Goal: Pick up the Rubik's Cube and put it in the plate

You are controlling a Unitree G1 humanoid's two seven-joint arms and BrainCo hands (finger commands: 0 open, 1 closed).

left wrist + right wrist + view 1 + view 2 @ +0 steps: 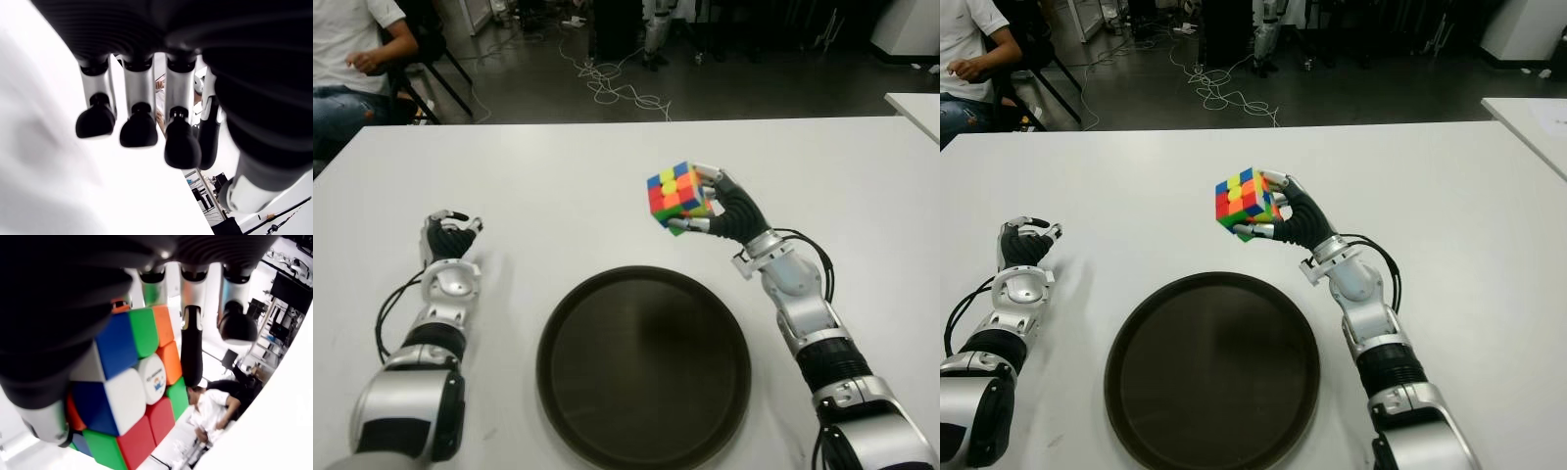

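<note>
Right hand: gripping the Rubik's Cube, lifted beyond the plate
Plate: dark, round, on white table
Left hand: left of plate, curled

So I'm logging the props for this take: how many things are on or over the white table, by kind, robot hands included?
Rubik's Cube: 1, held in the right hand above the table
Plate: 1, dark, round, nothing in it
Robot hands: 2, the left hand shows left of the plate, holding nothing
Total: 4
</note>
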